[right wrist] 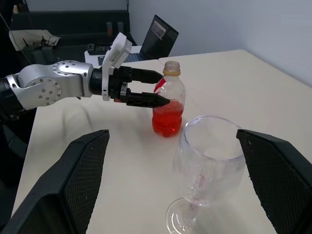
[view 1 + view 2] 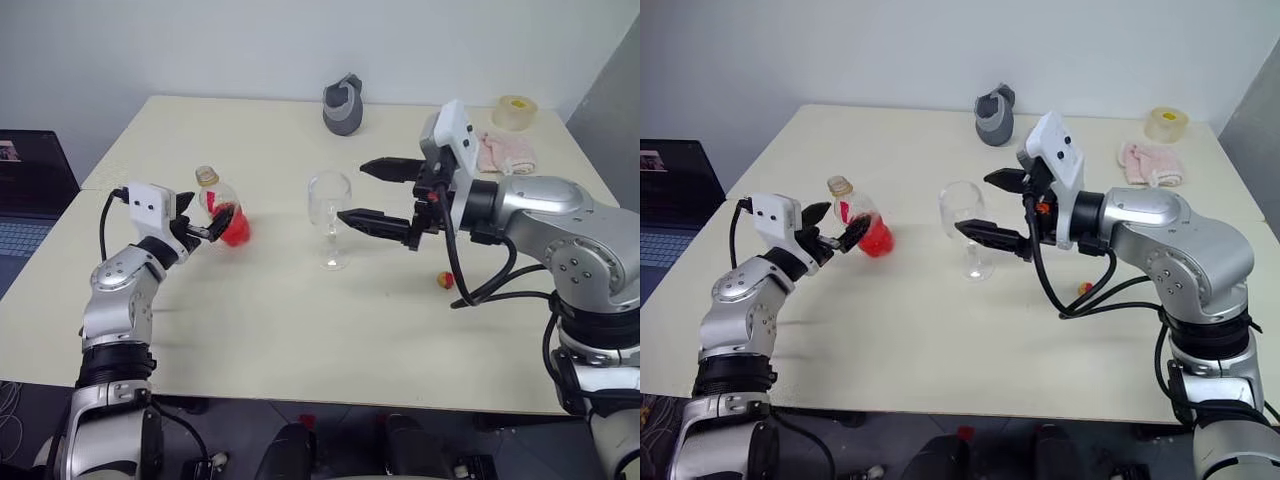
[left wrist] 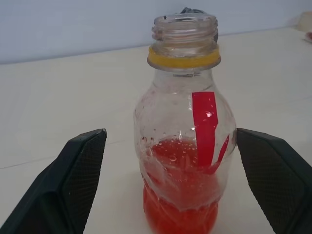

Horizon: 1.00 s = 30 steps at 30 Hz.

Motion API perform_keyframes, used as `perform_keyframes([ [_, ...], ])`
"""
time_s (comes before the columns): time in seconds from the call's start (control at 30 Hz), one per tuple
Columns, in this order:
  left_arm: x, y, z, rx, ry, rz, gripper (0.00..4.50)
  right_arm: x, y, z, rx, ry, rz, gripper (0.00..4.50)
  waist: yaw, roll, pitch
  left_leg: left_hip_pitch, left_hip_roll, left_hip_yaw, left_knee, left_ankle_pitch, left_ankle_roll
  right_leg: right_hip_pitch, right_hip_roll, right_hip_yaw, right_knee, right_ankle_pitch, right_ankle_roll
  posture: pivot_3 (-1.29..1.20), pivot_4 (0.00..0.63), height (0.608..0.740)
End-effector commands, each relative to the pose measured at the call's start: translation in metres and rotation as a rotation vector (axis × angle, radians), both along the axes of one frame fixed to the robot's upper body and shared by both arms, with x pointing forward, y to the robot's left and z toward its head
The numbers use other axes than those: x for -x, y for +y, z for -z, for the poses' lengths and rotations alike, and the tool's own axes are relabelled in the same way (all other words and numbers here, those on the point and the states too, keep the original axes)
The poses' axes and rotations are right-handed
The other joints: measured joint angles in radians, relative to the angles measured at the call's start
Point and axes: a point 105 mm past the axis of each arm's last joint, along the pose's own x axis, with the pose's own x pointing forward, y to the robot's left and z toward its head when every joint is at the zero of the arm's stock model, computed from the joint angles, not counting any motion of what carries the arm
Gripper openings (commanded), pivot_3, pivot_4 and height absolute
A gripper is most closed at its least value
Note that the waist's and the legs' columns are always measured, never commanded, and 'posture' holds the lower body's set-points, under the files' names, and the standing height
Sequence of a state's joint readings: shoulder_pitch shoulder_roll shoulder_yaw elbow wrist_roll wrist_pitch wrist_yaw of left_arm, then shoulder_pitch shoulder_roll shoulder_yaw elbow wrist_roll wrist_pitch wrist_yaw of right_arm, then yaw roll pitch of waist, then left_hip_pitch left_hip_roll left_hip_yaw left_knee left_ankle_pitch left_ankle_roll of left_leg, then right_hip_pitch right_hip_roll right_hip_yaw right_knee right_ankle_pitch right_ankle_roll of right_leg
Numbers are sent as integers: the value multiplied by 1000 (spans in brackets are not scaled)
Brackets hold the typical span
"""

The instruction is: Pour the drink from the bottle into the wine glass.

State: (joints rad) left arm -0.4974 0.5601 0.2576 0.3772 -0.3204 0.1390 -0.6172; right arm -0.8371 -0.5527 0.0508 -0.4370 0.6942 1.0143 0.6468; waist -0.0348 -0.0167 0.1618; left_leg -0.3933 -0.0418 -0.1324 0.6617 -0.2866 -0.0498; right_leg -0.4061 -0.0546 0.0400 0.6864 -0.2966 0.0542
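A pale cream table [image 2: 300,330] stands against a plain white wall, with a dark laptop [image 2: 30,190] off its left edge.

The bottle [image 2: 222,208] stands upright on the left part of the table, uncapped, a yellow ring round its neck and a red strip down its side. The red drink [image 2: 235,228] fills only its lower part. The left gripper [image 2: 205,222] reaches in level from the near left with its two black fingers spread wide, one on each side of the bottle's body. In the left wrist view the left finger stands clear of the plastic, with table showing between, while the right finger's tip meets the bottle's edge.

The wine glass [image 2: 330,215] stands upright near the middle of the table, to the right of the bottle and apart from it; it looks empty. The right gripper [image 2: 378,192] comes in from the right, level, its fingers also spread wide. One finger lies on the near side of the bowl and the other on the far side; whether either touches the glass cannot be told.

Farther back sit a grey cup-like thing [image 2: 343,105], a roll of tape [image 2: 516,111] and a pink cloth [image 2: 505,152] at the far right. A small red and yellow cap [image 2: 444,281] lies on the table right of the glass.
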Motion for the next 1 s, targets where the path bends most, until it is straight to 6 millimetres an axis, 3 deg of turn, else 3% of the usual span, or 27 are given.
perform_keyframes([
  [0.03, -4, -3, -7, -8, -35, 19, 4500, 3, -1, -14, -35, -49, 6, 4475, 0, 0, 0, 0, 0, 0, 0, 0, 0, 0, 0, 0, 0, 0, 0, 0, 150, 740],
  [0.67, -29, -18, 2, -26, -20, 77, 4500, 0, -3, -17, -44, -51, 34, 4475, -5, 0, 0, -1, -1, 0, 0, 0, 0, -1, 0, 0, 1, 0, 0, 0, 150, 740],
  [0.77, -32, -18, -1, -14, -30, 75, 3865, -1, -3, -16, -46, -50, 37, 4500, -6, 0, 0, -1, -1, 0, 1, 0, 0, -1, 0, -1, 2, 0, 0, 0, 150, 740],
  [0.87, -33, -19, -2, -11, -32, 82, 2942, -1, -3, -16, -48, -49, 41, 4500, -7, 0, 0, -1, -1, 0, 1, 0, 0, -1, 0, -1, 2, 0, 0, 0, 150, 740],
  [1.0, -34, -19, -2, -10, -32, 83, 2226, -3, -3, -14, -50, -48, 46, 4500, -8, 0, 0, -1, -1, 0, 1, 0, 0, -1, 0, -1, 2, 0, 0, 0, 150, 740],
])
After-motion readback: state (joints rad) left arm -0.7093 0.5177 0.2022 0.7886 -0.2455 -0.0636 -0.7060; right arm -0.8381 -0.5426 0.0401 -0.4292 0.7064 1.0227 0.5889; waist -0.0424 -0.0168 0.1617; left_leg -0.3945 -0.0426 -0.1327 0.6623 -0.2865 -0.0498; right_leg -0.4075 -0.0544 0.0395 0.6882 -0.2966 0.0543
